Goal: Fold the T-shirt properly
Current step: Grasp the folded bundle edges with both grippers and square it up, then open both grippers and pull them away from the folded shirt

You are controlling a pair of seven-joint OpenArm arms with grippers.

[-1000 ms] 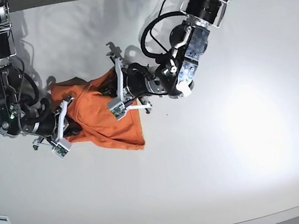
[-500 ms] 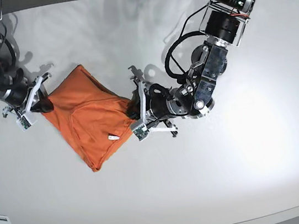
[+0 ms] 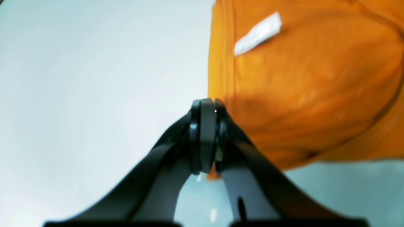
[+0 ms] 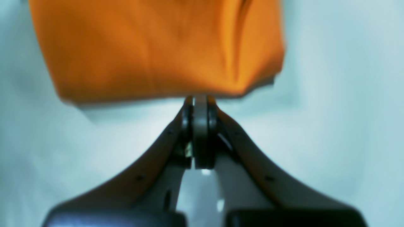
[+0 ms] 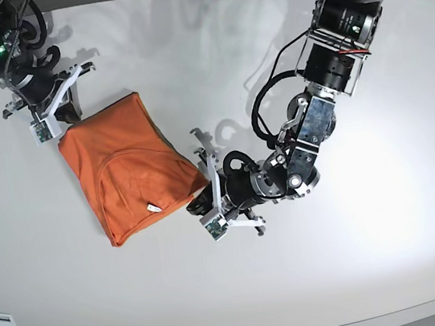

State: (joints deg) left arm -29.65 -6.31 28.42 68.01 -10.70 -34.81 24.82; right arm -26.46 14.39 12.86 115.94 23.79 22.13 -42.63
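White bench (image 5: pixel 386 212) w/ orange T-shirt (image 5: pixel 125 168) lying folded, left-centre in base view. Left gripper (image 5: pixel 198 206) pinched shut at shirt's corner; right gripper (image 5: pixel 61 114) shut, tips at opposite edge. White tag (image 5: pixel 152 208) showing.

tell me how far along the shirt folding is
Partly done: the plain orange short-sleeved T-shirt lies on the white table as a compact, roughly rectangular bundle with its small white tag showing. In hand: the left gripper and right gripper, both shut, sit at opposite corners; whether they pinch cloth is unclear. Left: probably a final fold or squaring up, then letting go.
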